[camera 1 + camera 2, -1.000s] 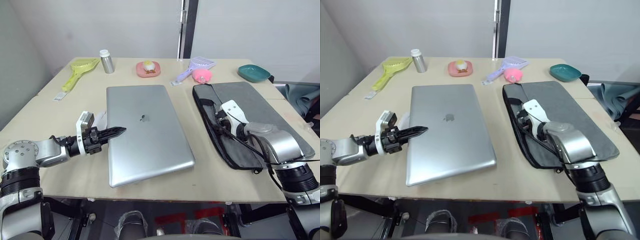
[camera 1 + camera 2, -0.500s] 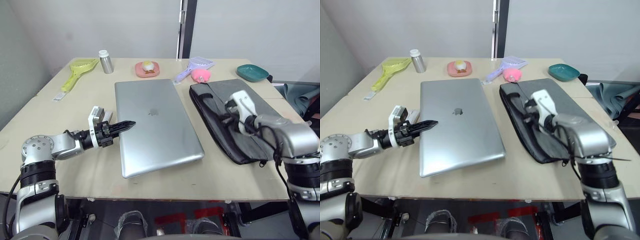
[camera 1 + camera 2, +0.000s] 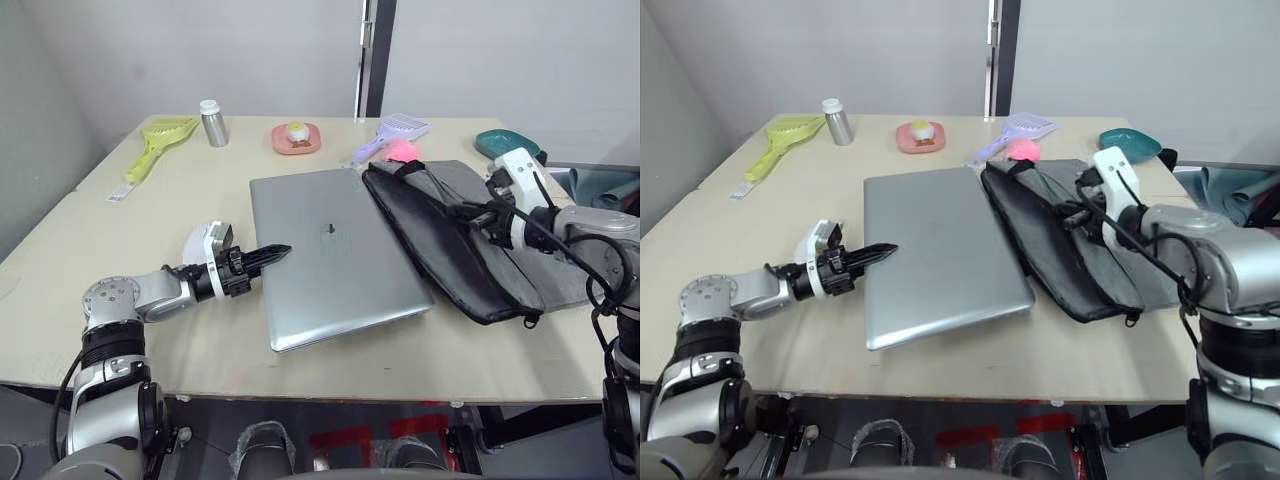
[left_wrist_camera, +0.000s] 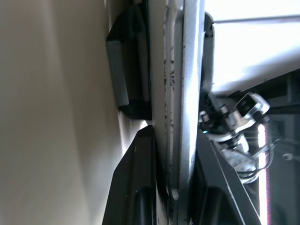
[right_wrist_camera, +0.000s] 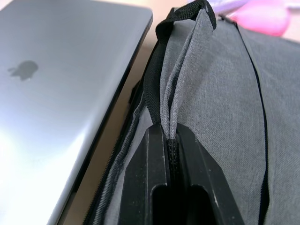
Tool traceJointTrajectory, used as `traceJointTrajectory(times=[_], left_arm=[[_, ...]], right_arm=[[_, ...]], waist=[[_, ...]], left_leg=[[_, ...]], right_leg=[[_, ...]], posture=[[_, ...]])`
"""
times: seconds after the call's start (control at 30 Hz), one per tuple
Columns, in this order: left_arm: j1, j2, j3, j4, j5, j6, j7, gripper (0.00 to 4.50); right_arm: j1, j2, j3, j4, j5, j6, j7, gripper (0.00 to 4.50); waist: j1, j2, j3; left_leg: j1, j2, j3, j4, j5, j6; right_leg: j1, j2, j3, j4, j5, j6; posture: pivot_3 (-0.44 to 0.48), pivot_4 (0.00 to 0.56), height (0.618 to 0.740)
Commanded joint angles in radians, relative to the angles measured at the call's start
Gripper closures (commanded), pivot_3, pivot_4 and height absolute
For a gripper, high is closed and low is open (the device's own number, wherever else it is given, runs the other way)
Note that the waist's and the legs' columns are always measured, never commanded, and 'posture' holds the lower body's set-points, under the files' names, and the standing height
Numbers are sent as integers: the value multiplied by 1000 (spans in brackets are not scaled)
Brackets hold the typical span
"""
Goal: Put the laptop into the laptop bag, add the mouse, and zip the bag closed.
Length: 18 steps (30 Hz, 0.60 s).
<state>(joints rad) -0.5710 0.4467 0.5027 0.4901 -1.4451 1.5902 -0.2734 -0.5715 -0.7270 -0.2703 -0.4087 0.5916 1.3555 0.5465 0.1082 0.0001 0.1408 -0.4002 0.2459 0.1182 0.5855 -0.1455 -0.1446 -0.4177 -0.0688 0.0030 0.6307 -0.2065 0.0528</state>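
Pale wooden table (image 3: 120, 240) against a grey wall: laptop nosed up to the lifted mouth of the bag.

Found the laptop (image 3: 335, 250) mid-table with its left edge held up, far corner just beside the opening of the laptop bag (image 3: 470, 235), apparently lined up to slide in. Left tool (image 3: 270, 254) clenched on the laptop's near left edge, one black finger above and one below the slab in the left wrist view, seemingly to push and steer it toward the bag. Right tool (image 5: 171, 154) clamped on the bag's upper grey flap at its trim, raised so the mouth gaped toward the laptop. Farther back: pink fluffy object (image 3: 402, 150), lilac scoop (image 3: 392, 133), teal dish (image 3: 505, 143), pink dish (image 3: 297, 137), silver bottle (image 3: 211, 122), yellow-green scoop (image 3: 155, 143). Could not make out the mouse for certain; insertion judged not yet begun.
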Motion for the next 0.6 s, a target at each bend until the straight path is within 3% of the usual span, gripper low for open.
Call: traceJointTrajectory(times=[0.03, 0.37, 0.6], left_arm=[[-25, 28, 29, -17, -202, 24, 1, 4172], [74, 12, -124, -66, -497, -110, 222, 4172], [87, -63, -154, -98, -527, -187, 294, 4172]], right_arm=[[3, -4, -4, -3, -9, -44, -16, 4461], [-20, 17, 20, -11, 10, -52, -47, 4461], [-46, 30, 26, -32, 28, -39, -66, 4461]], waist=[[0, 0, 0], [2, 0, 0], [2, 0, 0]], left_leg=[[0, 0, 0, 0, 0, 0], [0, 0, 0, 0, 0, 0], [0, 0, 0, 1, 0, 0]], right_leg=[[0, 0, 0, 0, 0, 0], [1, 0, 0, 0, 0, -1], [1, 0, 0, 1, 1, 3]], posture=[[0, 150, 740], [0, 150, 740], [0, 150, 740]])
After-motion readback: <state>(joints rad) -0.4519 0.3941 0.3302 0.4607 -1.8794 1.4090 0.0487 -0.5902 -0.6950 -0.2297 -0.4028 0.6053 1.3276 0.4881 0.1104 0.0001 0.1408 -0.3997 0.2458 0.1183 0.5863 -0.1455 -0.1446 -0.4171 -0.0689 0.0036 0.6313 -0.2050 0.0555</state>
